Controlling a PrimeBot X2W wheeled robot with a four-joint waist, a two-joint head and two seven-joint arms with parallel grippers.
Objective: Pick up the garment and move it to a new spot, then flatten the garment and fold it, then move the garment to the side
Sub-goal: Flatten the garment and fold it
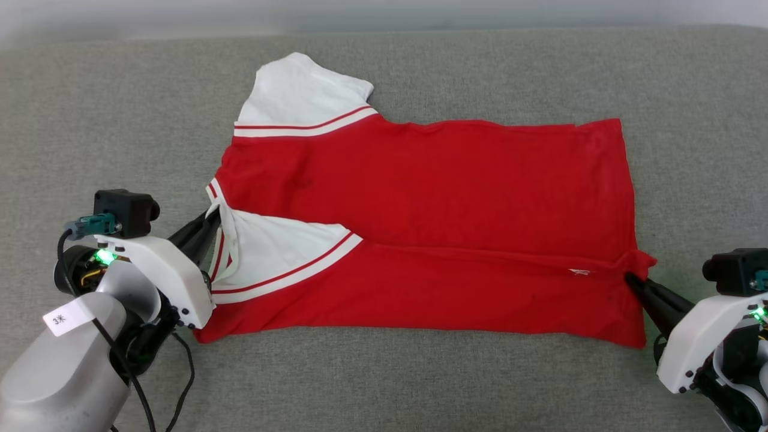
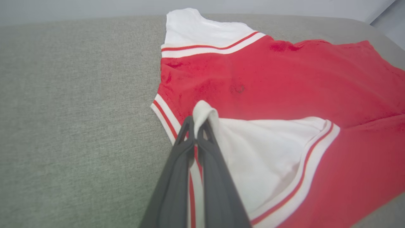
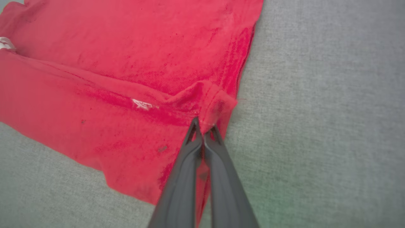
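The garment (image 1: 432, 198), a red shirt with white striped-trim sleeves, lies spread sideways on the grey cushion, its near long edge folded over toward the middle. One white sleeve (image 1: 300, 96) sticks out at the back left. My left gripper (image 1: 211, 219) is shut on the near white sleeve's edge (image 2: 205, 112), lifting a small loop of cloth. My right gripper (image 1: 630, 279) is shut on a pinch of the red hem corner (image 3: 212, 104) at the shirt's right end. A small white mark shows on the upward face near the right end.
The grey fabric surface (image 1: 120, 120) extends all around the shirt, with bare room on the left, the right (image 1: 696, 150) and along the front edge. A pale wall runs behind the surface at the top.
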